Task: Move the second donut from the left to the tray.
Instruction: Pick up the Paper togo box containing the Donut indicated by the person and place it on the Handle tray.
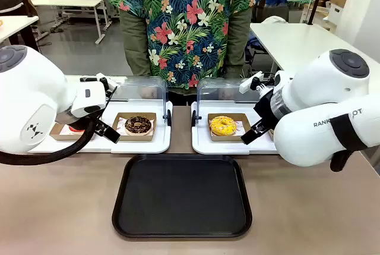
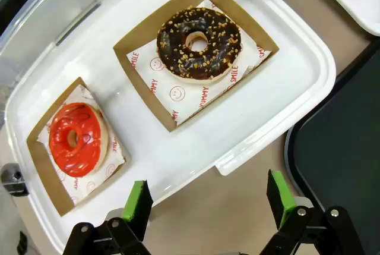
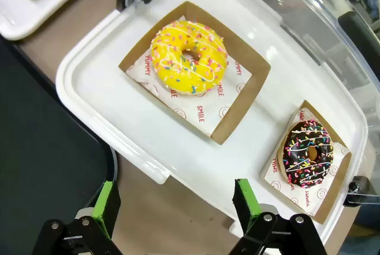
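Observation:
The second donut from the left [image 1: 139,125] has dark chocolate icing with pale sprinkles and sits in a brown cardboard holder on the left white display tray. In the left wrist view that donut [image 2: 199,44] lies ahead of my fingers. My left gripper [image 2: 208,198] is open and empty, hovering over that tray's near edge, just left of the donut in the front view [image 1: 105,129]. The black tray [image 1: 181,225] lies flat at the table's near middle, and its corner [image 2: 344,142] shows beside the left gripper. My right gripper [image 3: 175,198] is open and empty by the right display tray [image 1: 252,135].
A red-iced donut [image 2: 76,139] shares the left white display tray [image 2: 261,106]. A yellow donut [image 3: 189,57] and a dark streaked donut [image 3: 307,153] sit on the right one [image 3: 95,94]. Clear lids [image 1: 142,88] stand raised behind both. A person [image 1: 184,23] stands at the far side.

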Available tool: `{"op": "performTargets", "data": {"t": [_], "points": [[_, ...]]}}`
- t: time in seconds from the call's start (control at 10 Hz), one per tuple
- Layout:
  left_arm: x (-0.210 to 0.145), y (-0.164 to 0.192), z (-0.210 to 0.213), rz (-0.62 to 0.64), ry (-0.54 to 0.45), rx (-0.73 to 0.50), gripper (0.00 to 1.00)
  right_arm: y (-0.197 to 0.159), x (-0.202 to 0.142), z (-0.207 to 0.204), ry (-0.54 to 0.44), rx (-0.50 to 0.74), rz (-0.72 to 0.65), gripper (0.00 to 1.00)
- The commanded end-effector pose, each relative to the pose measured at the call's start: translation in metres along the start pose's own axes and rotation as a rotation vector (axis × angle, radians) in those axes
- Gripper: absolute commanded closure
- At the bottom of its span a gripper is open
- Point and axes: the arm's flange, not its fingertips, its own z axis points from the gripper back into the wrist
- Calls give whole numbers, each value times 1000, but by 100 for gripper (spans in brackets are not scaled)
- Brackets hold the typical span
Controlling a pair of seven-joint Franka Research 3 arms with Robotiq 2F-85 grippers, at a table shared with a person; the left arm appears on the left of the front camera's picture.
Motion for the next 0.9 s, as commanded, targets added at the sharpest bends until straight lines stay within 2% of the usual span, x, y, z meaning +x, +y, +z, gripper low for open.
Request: {"op": "performTargets", "data": {"t": [0.0,0.8], "points": [[0,0,0,0,0,0,0,0,0,0,0,0,0,0],[0,0,0,0,0,0,0,0,0,0,0,0,0,0]]}}
